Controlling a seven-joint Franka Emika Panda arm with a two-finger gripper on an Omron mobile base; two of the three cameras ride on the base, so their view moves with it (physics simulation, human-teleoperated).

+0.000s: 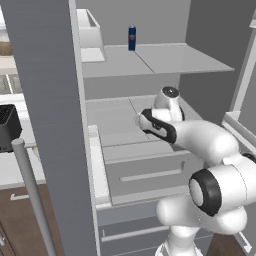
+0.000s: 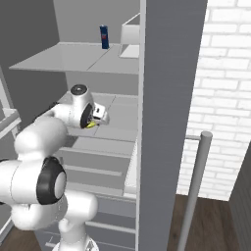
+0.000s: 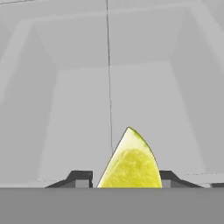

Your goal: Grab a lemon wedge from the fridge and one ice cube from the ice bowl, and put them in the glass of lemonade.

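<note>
Reaching into the open fridge (image 1: 60, 125), my claw (image 3: 127, 179) sits just above its middle shelf (image 2: 117, 122). Lemon wedge (image 3: 130, 162) stands point-up between my two fingertips (image 3: 81, 178), which sit against its sides; whether I have it clamped or only bracketed, I cannot tell. Wedge also peeks yellow under my hand (image 2: 91, 125). Blue can (image 1: 132, 38) upright on the fridge's upper shelf, well above my claw.

lemon wedge (image 3: 130, 164) between end effector (image 3: 127, 178) tips | seemingly on fridge (image 1: 150, 60) middle shelf | can (image 1: 132, 38) on upper shelf
</note>
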